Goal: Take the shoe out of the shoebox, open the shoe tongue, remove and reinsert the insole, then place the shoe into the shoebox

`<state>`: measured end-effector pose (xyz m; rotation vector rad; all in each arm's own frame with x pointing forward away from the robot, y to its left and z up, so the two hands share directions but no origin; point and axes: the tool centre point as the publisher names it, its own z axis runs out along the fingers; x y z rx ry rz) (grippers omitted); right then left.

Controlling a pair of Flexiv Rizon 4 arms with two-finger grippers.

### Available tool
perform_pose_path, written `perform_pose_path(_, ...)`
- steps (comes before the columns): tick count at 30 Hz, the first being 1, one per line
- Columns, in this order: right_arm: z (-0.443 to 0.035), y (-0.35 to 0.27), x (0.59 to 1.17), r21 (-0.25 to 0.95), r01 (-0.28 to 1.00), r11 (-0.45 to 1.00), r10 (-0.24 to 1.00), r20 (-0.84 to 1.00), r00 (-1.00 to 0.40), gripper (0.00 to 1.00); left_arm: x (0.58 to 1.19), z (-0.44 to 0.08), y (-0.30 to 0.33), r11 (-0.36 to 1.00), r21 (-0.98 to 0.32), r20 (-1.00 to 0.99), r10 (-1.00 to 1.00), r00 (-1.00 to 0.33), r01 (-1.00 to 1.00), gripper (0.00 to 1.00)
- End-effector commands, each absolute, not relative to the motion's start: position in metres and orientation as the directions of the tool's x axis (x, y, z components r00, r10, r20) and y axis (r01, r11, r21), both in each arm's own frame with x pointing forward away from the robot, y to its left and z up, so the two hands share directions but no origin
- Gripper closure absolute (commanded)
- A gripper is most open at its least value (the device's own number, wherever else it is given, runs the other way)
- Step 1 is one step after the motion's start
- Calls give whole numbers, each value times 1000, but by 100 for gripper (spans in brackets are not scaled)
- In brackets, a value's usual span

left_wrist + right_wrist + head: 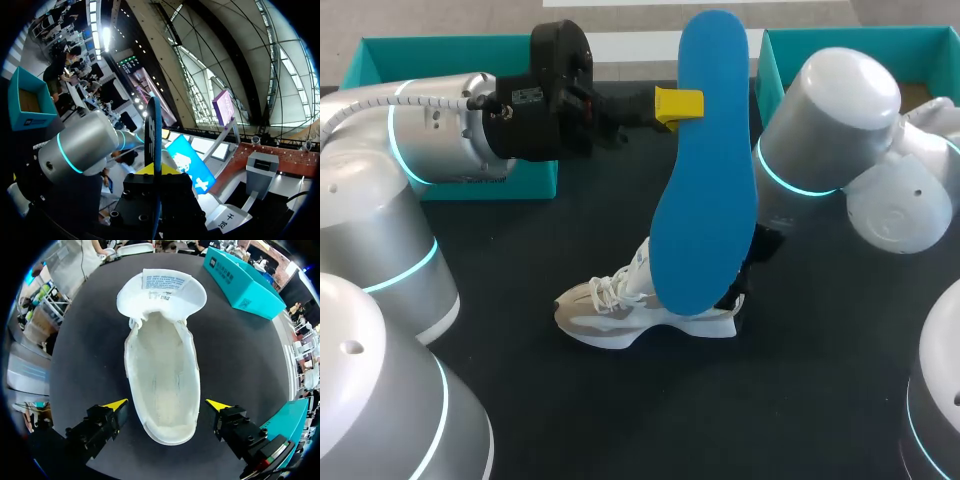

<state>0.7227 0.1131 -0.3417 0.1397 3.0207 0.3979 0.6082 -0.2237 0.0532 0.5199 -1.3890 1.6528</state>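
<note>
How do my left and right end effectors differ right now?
The left end effector is shut on the blue insole, holding it up in the air; the right end effector is open and holds nothing. The left sits high, near a teal box; the right hangs over the white shoe, fingers either side of its heel. Both have yellow tips.

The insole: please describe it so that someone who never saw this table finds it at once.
On the dark table a white shoe stands in the middle. Just above it, the left arm's yellow-tipped fingers hold the insole upright. It is the only flat, bright blue, foot-shaped piece; the boxes behind are teal.
</note>
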Motion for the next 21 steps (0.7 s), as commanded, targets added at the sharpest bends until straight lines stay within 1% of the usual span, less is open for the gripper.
perform_pose_path(1,-321,122,728,187,88,978,103,-76,-992,0,608,52,-224,21,-561,777,359,-517,-828,100)
perform_pose_path(4,-323,128,738,187,76,979,92,-75,-993,0,608,52,-224,21,-561,777,359,-517,-828,100)
perform_pose_path(5,-326,132,743,170,64,983,75,-62,-995,0,608,52,-224,21,-561,777,359,-517,-828,100)
perform_pose_path(9,-345,141,757,193,27,981,34,-31,-999,0,608,52,-224,21,-561,777,359,-517,-828,100)
perform_pose_path(12,-358,143,761,210,28,977,32,-18,-999,0,608,52,-224,21,-561,777,359,-517,-828,100)
perform_pose_path(13,-363,145,763,217,26,976,31,-18,-999,2,608,52,-224,21,-561,777,359,-517,-828,100)
perform_pose_path(14,-367,146,763,215,25,976,28,-10,-1000,8,608,52,-224,21,-561,777,359,-517,-828,100)
perform_pose_path(19,-389,148,762,217,28,976,26,11,-1000,17,608,52,-224,21,-561,777,359,-517,-828,100)
perform_pose_path(21,-396,148,761,213,35,976,31,22,-999,26,608,52,-224,21,-561,777,359,-517,-828,100)
